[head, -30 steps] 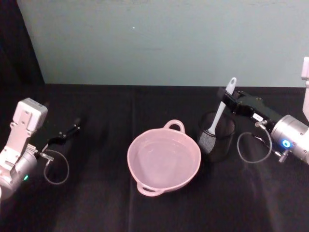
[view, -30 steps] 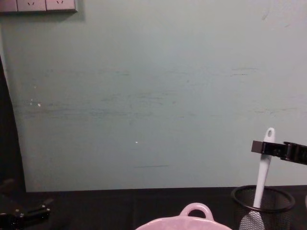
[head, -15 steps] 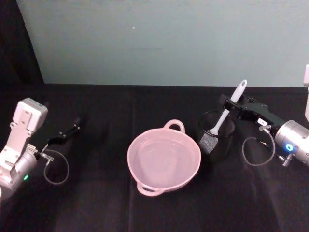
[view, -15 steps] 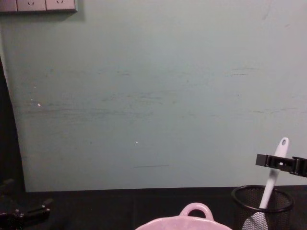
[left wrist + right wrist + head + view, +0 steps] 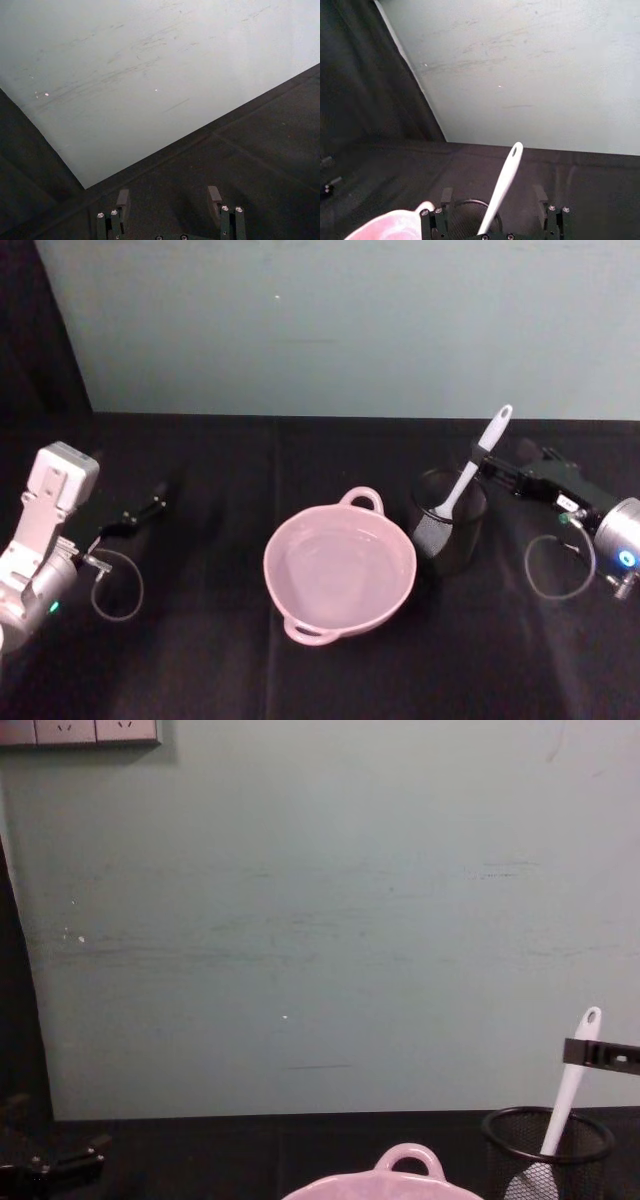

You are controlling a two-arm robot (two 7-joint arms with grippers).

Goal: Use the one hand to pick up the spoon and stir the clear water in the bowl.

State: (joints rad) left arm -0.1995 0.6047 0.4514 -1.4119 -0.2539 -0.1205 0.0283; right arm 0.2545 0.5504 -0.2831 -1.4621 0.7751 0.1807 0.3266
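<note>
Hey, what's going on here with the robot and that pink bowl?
The right gripper, open, sits just beside the long white plastic spoon, with the handle between its spread fingers in the right wrist view but not clamped. The spoon leans in the black wire-mesh cup, to the right of the wide pale pink ceramic bowl, which holds clear water. No stirring is under way. The left gripper is open and idle at the far left of the black table.
</note>
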